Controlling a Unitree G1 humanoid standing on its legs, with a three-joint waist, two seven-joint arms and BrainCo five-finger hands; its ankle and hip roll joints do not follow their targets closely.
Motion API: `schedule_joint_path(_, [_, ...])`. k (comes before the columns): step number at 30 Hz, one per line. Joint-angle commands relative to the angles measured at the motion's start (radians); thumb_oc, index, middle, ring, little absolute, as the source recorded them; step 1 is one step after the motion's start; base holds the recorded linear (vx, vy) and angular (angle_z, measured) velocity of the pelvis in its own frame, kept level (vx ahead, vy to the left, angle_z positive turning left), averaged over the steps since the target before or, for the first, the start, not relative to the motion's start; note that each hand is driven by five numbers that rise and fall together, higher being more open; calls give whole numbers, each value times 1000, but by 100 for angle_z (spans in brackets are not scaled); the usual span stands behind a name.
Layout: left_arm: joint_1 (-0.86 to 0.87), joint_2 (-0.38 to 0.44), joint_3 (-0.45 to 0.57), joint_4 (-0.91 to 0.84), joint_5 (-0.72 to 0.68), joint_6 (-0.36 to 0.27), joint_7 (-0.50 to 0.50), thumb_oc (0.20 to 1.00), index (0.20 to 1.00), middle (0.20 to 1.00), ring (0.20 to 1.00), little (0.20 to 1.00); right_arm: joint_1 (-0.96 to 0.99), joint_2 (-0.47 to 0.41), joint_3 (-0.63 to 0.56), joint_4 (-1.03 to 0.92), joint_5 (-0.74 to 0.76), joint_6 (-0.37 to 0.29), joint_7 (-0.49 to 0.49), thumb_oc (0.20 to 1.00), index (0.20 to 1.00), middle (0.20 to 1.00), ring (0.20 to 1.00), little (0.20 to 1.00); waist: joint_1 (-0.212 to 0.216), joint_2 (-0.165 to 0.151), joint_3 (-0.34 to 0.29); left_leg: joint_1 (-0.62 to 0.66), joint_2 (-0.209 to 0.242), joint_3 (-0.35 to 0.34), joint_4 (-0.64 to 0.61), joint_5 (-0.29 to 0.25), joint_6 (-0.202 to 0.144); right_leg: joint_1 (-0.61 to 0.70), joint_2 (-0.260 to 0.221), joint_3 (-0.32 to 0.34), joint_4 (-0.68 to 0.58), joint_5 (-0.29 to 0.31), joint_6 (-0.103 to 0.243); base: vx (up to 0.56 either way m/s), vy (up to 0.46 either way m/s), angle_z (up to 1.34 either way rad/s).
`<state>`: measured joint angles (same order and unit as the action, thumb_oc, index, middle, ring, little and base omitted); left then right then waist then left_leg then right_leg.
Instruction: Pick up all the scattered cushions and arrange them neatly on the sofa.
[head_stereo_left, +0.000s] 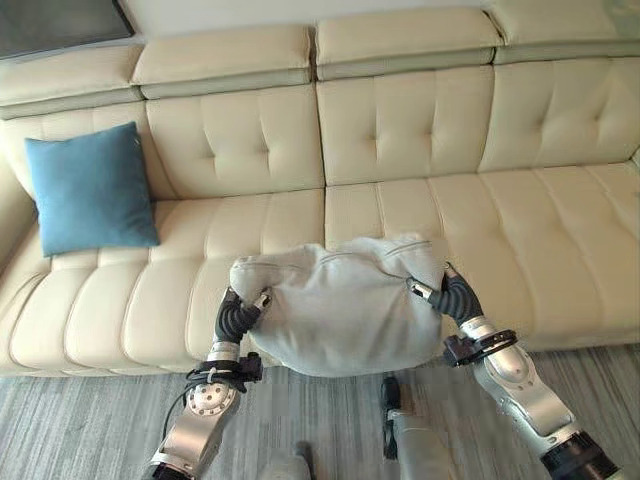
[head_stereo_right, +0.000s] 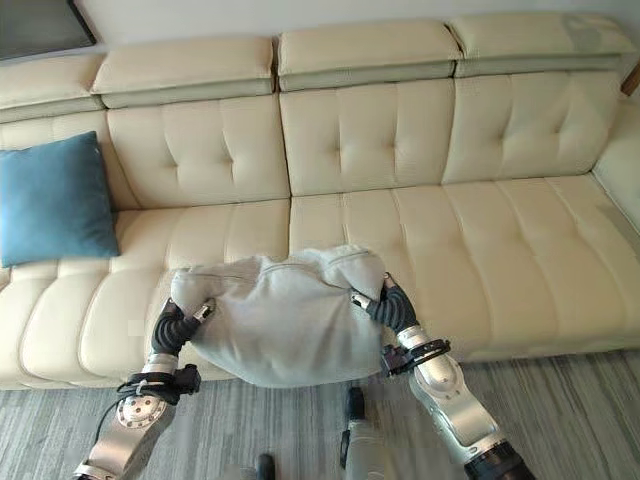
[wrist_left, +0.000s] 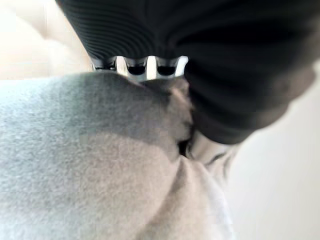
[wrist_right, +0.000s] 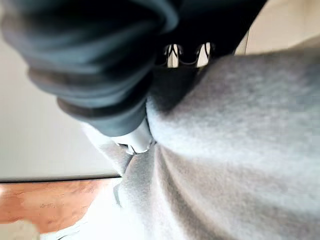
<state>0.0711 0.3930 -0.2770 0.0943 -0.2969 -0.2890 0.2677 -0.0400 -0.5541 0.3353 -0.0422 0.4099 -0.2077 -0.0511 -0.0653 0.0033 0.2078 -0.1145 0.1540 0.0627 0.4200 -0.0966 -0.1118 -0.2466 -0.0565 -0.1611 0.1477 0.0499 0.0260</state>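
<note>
Sofa (head_stereo_left: 400, 130): cream leather or leather-like upholstery, smooth with a soft sheen, button-tufted back panels, stitched seams. Grey cushion (head_stereo_left: 340, 310): soft matt cloth, fleecy and slightly fuzzy in the wrist views, creased where gripped. Blue cushion (head_stereo_left: 90, 190): matt woven-looking cloth, plain and smooth. Left hand (head_stereo_left: 238, 315) and right hand (head_stereo_left: 452, 293): dark ribbed covers, matt and rubbery-looking; silver fingers (wrist_left: 150, 67) with a metallic shine. Floor (head_stereo_left: 80, 430): grey, streaked, wood-grain look, low sheen.

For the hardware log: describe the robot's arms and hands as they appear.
Both arms are silver-grey metal with round joints and black clamp rings. The left hand and right hand have dark ribbed covers over wrist and back; silver fingers show beyond.
</note>
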Motion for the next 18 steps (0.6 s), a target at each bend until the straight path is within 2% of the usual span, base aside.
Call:
schedule_joint_path(1, [-93,7,-64,-127,5,-78,-94,200,200,200,200,200,-104,63,50,-205,18,-117,60,200,200,200,200,200,-17,-27,-51,93,-78,28,-53,30,18,62,-32,58,-34,-51,74,159,-119,0])
schedule_joint_path(3, [-94,11,-63,-129,17,-76,-99,200,200,200,200,200,-107,60,43,-210,8,-120,56,200,200,200,200,200,-8,-42,-51,52,-64,26,-116,-1,30,80,-36,67,-40,-66,73,110,-28,-11])
schedule_joint_path(5, [-99,15,-63,-132,16,-76,-106,200,200,200,200,200,-103,60,35,-210,2,-121,52,200,200,200,200,200,1,-51,-54,26,-42,25,-203,-1,30,96,-40,71,-45,-79,76,132,21,-20])
schedule_joint_path(6, [-107,23,-62,-134,18,-75,-107,200,200,200,200,200,-96,63,25,-204,-6,-123,46,200,200,200,200,200,9,-52,-51,19,-15,27,-271,51,16,117,-43,63,-51,-89,79,221,158,-19])
schedule_joint_path(7, [-113,27,-57,-137,22,-77,-94,200,200,200,200,200,-101,68,16,-199,-30,-120,24,200,200,200,200,200,15,-46,-54,9,-6,22,-294,72,11,134,-45,68,-44,-102,80,186,148,-23])
schedule_joint_path(11, [-106,30,-50,-147,20,-78,-90,200,200,200,200,200,-116,88,24,-188,-37,-115,21,200,200,200,200,200,20,-33,-58,39,-22,22,-297,48,19,158,-53,84,-28,-111,87,136,162,-18])
schedule_joint_path(14, [-140,46,-27,-145,30,-84,-60,200,200,200,200,200,-186,124,50,-146,-35,-110,10,200,200,200,200,200,41,-42,-49,30,-54,31,-244,5,41,156,-78,113,15,-117,92,92,165,-5])
schedule_joint_path(18, [-216,55,-20,-105,46,-91,-20,200,200,200,200,200,-278,164,72,-85,-42,-112,-19,200,200,200,200,200,59,-52,-40,4,-70,37,-204,-17,52,137,-92,126,36,-121,97,29,72,5])
